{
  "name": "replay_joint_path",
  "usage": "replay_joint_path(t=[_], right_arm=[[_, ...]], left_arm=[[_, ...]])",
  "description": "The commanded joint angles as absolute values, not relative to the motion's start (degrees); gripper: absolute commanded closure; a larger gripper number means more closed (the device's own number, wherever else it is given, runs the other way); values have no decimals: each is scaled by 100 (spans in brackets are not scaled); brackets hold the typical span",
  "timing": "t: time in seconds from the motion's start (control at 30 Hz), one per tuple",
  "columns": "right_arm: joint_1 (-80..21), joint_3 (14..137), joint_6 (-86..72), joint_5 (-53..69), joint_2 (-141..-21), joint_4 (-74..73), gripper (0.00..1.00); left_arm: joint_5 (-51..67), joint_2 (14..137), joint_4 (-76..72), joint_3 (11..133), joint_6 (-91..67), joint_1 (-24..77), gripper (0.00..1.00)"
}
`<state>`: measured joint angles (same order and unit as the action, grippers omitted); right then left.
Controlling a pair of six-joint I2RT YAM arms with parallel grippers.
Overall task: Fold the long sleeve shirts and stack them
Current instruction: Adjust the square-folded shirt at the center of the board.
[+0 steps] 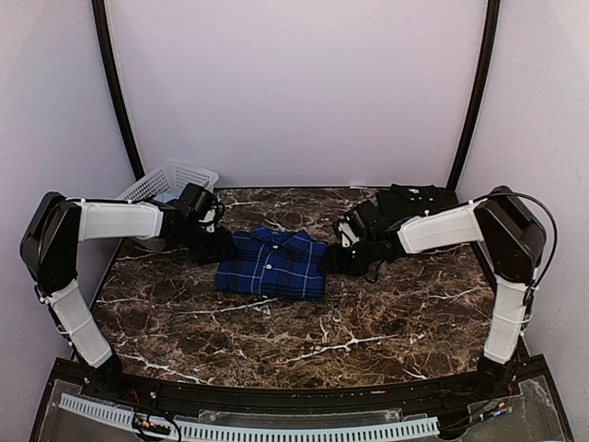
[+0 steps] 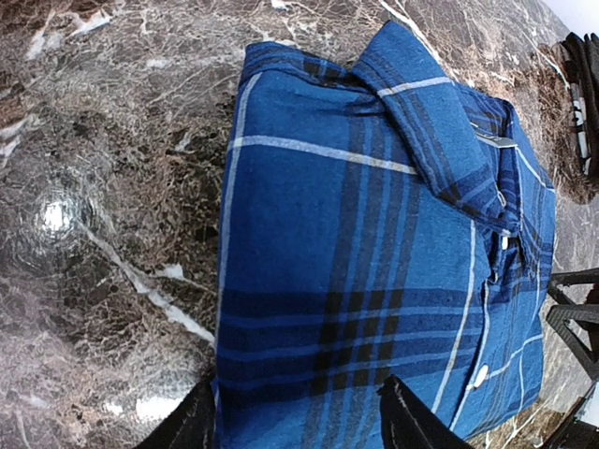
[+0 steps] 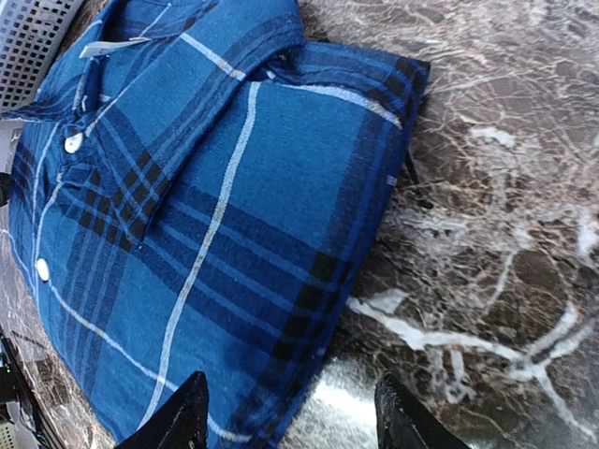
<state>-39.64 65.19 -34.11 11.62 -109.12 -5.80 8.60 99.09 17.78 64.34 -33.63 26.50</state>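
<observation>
Marble table (image 1: 276, 331) holds the folded plaid shirt (image 1: 271, 264); I see left gripper (image 2: 298, 412) and right gripper (image 3: 290, 404) released, astride its 2 ends.

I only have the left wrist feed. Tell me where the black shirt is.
Observer: The black shirt lies at the far right of the table, apart from the folded plaid shirt in the middle.
Operator: Report the right gripper.
Observer: The right gripper is low at the plaid shirt's right edge, with its jaws apart on either side of the folded edge.
Operator: Say what's at the far left.
Observer: A white lattice basket stands at the far left corner, clear of both shirts.
</observation>
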Motion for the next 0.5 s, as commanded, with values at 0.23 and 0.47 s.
replay_joint_path(t=[0.23, 0.47], right_arm=[[-4087, 6978, -3489, 1122, -11425, -472, 47], [-4108, 7030, -3532, 1073, -11572, -489, 52]], left_arm=[[1125, 10082, 1165, 6183, -3151, 2314, 40], [1768, 10660, 981, 6316, -3111, 2268, 39]])
